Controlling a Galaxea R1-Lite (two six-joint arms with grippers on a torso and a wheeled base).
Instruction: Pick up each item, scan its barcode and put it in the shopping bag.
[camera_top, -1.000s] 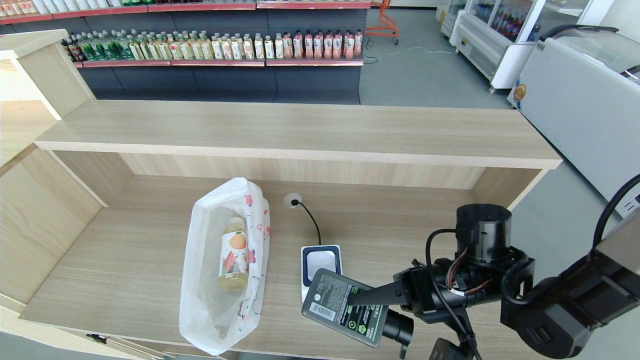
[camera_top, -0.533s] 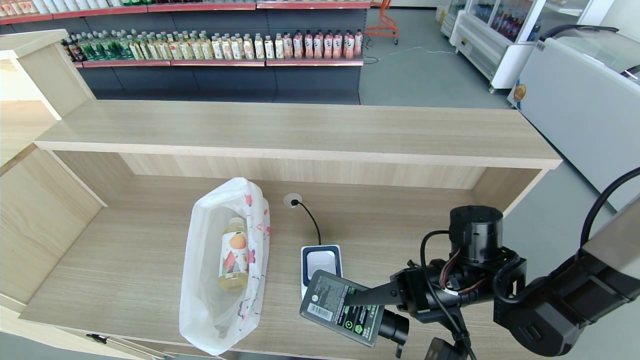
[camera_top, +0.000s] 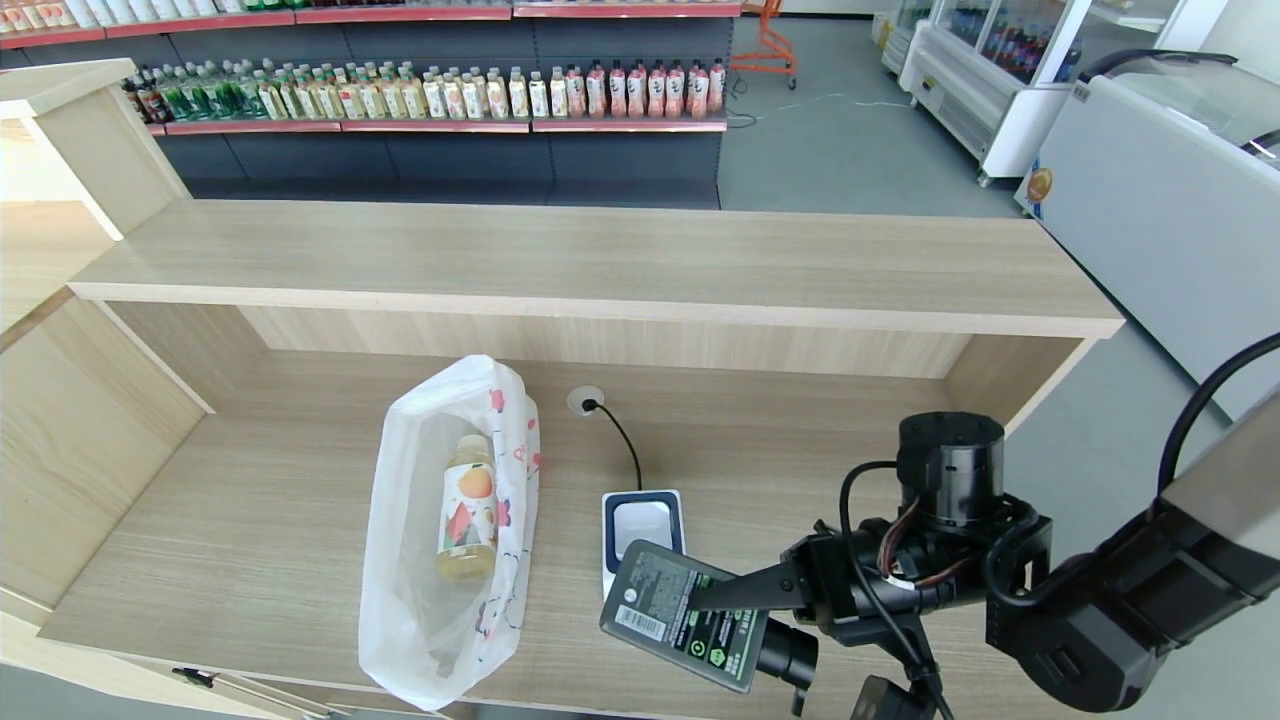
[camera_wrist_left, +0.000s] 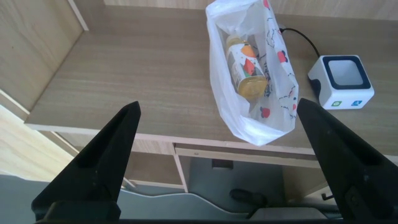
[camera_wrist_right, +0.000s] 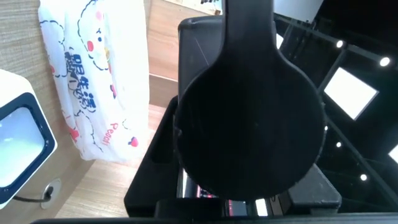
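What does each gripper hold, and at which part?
The right gripper holds the dark flat packet by the side away from its barcode. The left gripper is open and holds nothing.

On the counter (camera_top: 250, 520), the shopping bag (camera_top: 400, 600) lies at 9 o'clock from the scanner (camera_top: 642, 522), with a bottle (camera_top: 468, 510) inside it. The socket (camera_top: 585, 401) sits at the scanner's 11 o'clock. The packet (camera_top: 650, 595) overlaps its 6 o'clock edge, clamped from 3 o'clock by the right gripper (camera_top: 712, 600).

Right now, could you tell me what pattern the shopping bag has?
White shopping bag with blue cloud-like outlines and red spots, clearest in the right wrist view.
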